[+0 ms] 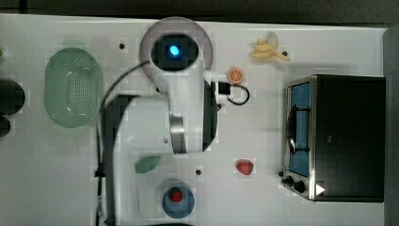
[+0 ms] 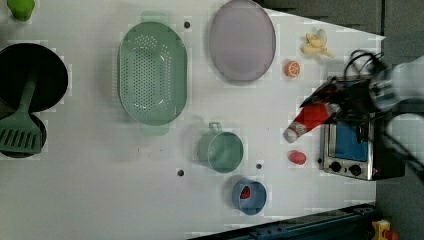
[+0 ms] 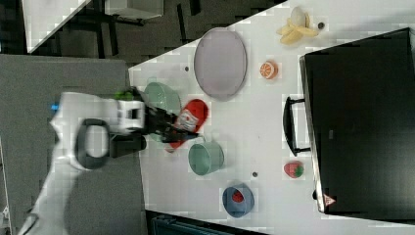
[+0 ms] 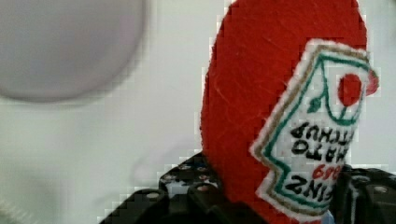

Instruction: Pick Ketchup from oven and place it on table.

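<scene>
Red felt Ketchup (image 4: 261, 116) with stitched white label, claw-held (image 4: 261, 205).

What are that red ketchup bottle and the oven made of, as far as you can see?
The Ketchup looks like soft felt rather than plastic: its red surface is fuzzy, and the label seems stitched on with thread outlines. The oven seems to be metal with a black case, a shiny silver front frame and a bluish pane, probably glass.
</scene>
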You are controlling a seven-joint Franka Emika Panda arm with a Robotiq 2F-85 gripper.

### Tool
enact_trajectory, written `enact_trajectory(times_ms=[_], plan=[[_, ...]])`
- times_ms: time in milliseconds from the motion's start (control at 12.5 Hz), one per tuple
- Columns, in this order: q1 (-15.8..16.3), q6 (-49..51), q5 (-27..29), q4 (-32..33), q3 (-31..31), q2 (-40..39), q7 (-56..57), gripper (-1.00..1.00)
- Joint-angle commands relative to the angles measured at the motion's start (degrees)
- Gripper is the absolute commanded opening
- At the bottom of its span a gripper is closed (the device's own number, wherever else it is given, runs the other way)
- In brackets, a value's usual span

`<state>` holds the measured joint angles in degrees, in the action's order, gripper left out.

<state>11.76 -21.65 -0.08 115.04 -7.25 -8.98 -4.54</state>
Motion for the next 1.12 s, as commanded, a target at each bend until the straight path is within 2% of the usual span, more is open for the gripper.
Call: enact_trajectory(times_ms=[80, 320, 400, 640, 880, 1120], plan=[[-2.82, -8.89, 0.14, 7.18, -3.09, -0.17, 0.54, 0.27], [-2.84, -19.93, 0.16, 12.93, -3.09, -3.82, 0.29, 0.27], [-2.83, -22.77, 0.3, 13.74, -3.06, -5.4, -0.14, 0.33], [-2.8, -26.87, 0.33, 14.44, -3.03, -9.89, -0.37, 0.96], [-2.67, -28.33, 0.33, 14.18, -2.98, -9.61, -0.86, 1.0], [-2.69, -26.32, 0.32, 12.42, -3.04, -2.48, -3.61, 1.0]])
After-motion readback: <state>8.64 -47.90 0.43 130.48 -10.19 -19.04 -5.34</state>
